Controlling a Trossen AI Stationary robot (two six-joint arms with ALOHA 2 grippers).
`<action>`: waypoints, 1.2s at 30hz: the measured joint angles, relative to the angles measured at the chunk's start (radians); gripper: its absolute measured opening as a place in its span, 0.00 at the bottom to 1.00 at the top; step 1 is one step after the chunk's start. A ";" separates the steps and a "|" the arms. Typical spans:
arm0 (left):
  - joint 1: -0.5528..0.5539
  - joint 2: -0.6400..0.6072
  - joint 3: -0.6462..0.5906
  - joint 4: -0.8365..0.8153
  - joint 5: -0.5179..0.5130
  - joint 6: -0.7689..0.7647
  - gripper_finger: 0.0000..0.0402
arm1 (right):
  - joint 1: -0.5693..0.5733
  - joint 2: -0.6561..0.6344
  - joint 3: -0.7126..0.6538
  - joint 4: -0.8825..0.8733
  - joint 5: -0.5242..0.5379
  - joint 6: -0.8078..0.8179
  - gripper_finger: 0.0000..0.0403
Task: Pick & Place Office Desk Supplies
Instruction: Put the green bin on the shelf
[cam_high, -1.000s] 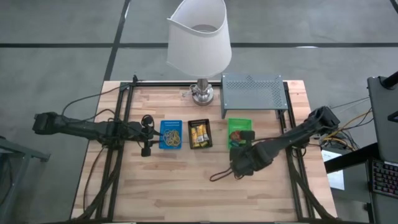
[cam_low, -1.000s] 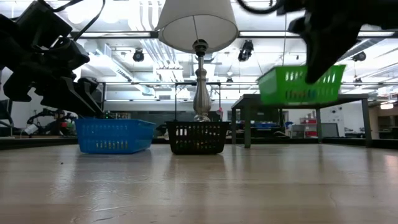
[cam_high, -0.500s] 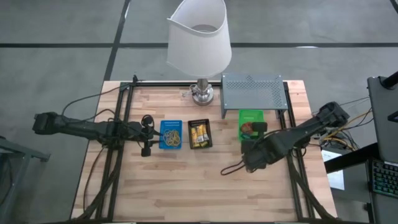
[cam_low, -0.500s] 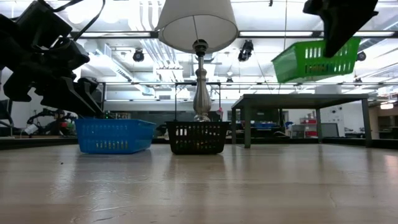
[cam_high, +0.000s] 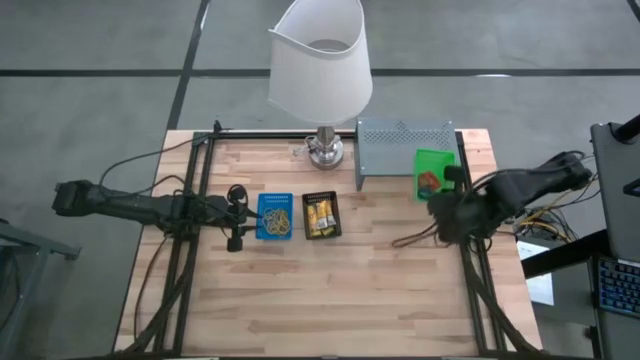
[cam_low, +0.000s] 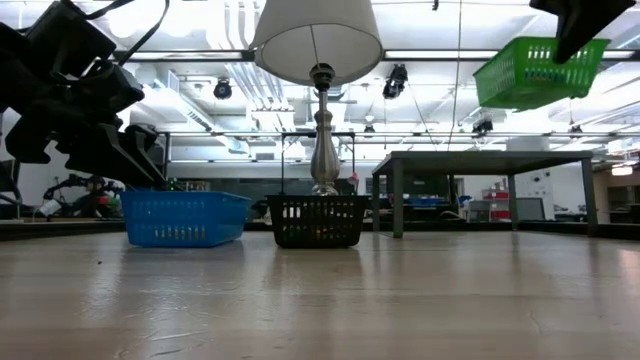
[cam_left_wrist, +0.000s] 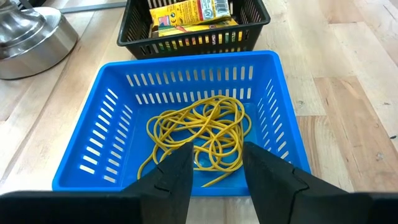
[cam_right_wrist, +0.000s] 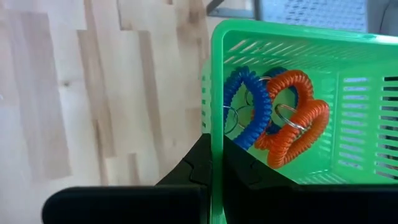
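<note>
Rings (cam_right_wrist: 283, 118) lie in green tray (cam_right_wrist: 348, 180) clamped by right hand (cam_right_wrist: 211, 168)

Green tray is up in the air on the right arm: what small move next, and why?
Probably carry the green tray a little further over the grey shelf before lowering. The right tool grips its rim, lifted clear of the table, and in the high view it only overlaps the shelf's edge. The coiled rings sit inside.

We see a robotics lab or workshop hall; the pale wooden plank tabletop (cam_high: 330, 290) sits in a black metal frame (cam_high: 190, 250) on a grey concrete floor (cam_high: 90, 60); the low view shows exposed ceiling ducts (cam_low: 240, 40), strip lights (cam_low: 440, 54) and further dark work tables (cam_low: 470, 160) behind.
</note>
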 joint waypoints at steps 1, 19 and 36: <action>0.000 0.000 0.000 0.000 0.000 0.000 0.36 | -0.018 -0.028 0.000 -0.001 0.002 -0.029 0.02; 0.000 0.000 0.000 0.000 0.000 0.000 0.36 | -0.500 -0.229 -0.110 0.000 0.021 -0.574 0.02; 0.009 -0.002 0.000 0.000 -0.057 0.002 0.36 | -0.881 -0.237 -0.143 0.213 -0.136 -0.910 0.02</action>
